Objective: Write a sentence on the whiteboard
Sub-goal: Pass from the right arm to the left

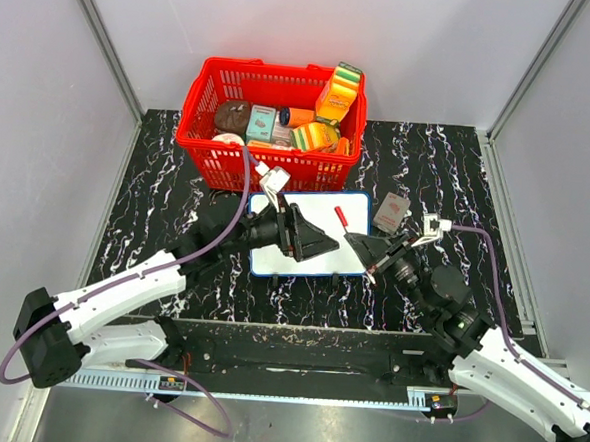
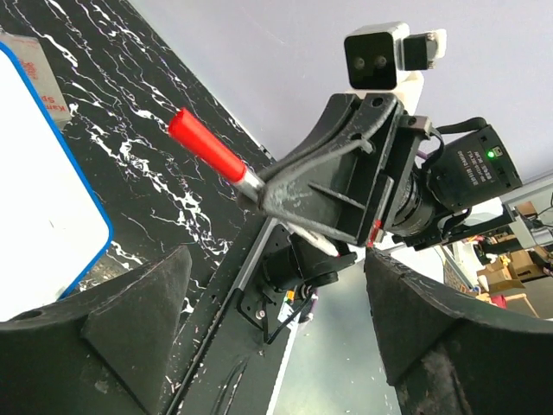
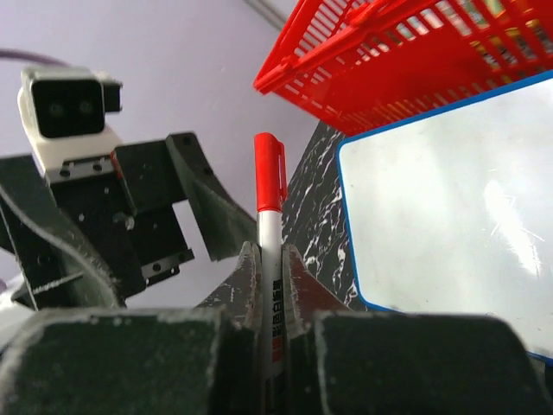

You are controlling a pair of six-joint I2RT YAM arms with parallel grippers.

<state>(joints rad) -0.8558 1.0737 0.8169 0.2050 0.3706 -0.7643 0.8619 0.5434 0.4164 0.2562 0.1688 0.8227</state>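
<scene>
One black marbled bench (image 1: 155,222) carries one red basket (image 1: 207,105) of packaged goods at far centre, and one whiteboard (image 1: 316,204) lies flat just near of it, its surface plain white. Two grippers work over the board: the left gripper (image 1: 319,235) sits above its left half with jaws apart and nothing between them, while the right gripper (image 1: 362,245) at its near right edge has jaws clamped on one red-capped marker (image 3: 270,186). One flat packet (image 1: 391,212) lies on the bench just right of the board.
</scene>
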